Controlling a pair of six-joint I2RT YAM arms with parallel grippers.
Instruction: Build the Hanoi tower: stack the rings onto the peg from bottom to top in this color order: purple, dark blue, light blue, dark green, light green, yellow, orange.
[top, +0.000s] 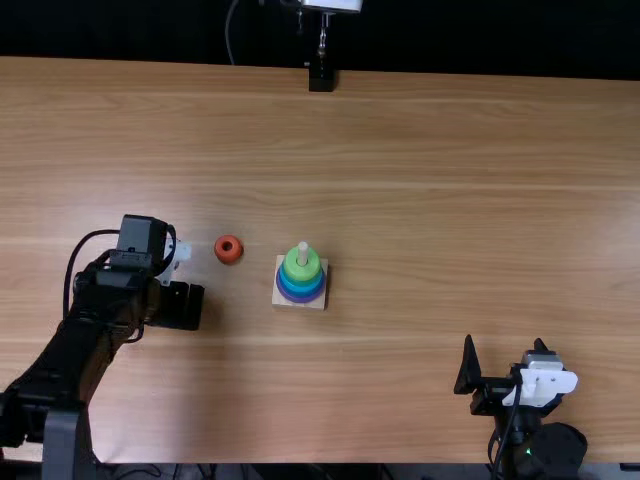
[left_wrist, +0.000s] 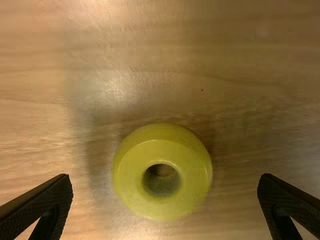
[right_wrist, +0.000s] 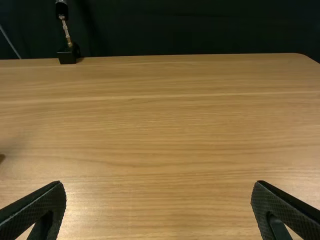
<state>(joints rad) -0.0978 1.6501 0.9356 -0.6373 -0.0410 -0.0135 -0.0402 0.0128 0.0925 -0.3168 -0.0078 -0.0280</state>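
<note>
Top view, and the biggest thing I have is the light brown wooden table (top: 430, 200), with a black backdrop (top: 480, 40) beyond its far edge. The left arm (top: 85, 320) comes in on the left, and the right arm (top: 550, 450) shows at the near right. At the left arm's end, the left gripper (top: 178, 306) points down at the table, left of the tower; the right gripper (top: 504, 339) is held well above the near right part, fingers spread, nothing between them. A small black stand (top: 320, 76) stands at the far edge.

The square wooden base (top: 279, 296) rests flat, a little left of the middle, with rings stacked on it: the purple ring (top: 301, 298) lowest, blue bands above it that I cannot count, and the light green ring (top: 301, 272) on top. In my left wrist view the yellow ring (left_wrist: 162, 205) lies flat on the table between the spread fingers of the left gripper (left_wrist: 165, 177), with a gap on either side, so I have no grip on it. The orange ring (top: 228, 249) lies flat on the table near the base, to its left. Smallest is the pale peg (top: 303, 253), its bare top poking up through the light green ring
</note>
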